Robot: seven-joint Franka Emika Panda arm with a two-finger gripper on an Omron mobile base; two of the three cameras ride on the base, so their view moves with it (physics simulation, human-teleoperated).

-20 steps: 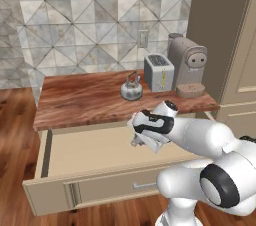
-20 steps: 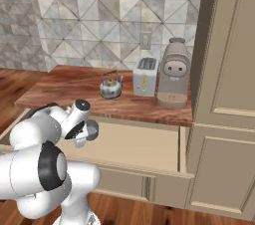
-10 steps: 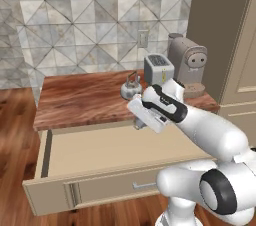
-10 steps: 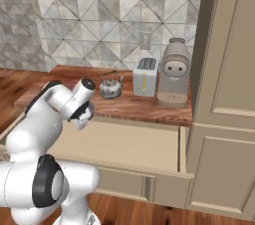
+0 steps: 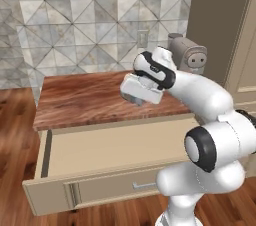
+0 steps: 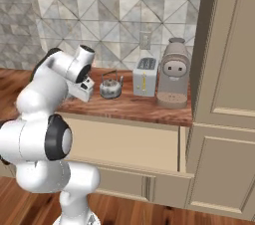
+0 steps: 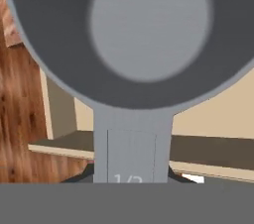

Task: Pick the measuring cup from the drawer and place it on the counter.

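The measuring cup is a dark grey round cup that looms close in the hand view. Its flat handle runs down into my gripper, which is shut on it. In the left base view the gripper hangs above the front edge of the reddish-brown counter, and a bit of grey cup shows under the hand. The beige drawer stands pulled open below, its floor bare. From the right the hand is over the counter's left end, above the open drawer.
A silver kettle, a toaster and a coffee machine stand along the back right of the counter. A tall beige cabinet rises at the right. The tiled wall closes the back.
The hand has risen out of the drawer with the measuring cup and moved back over the counter's front edge. The drawer stays open.
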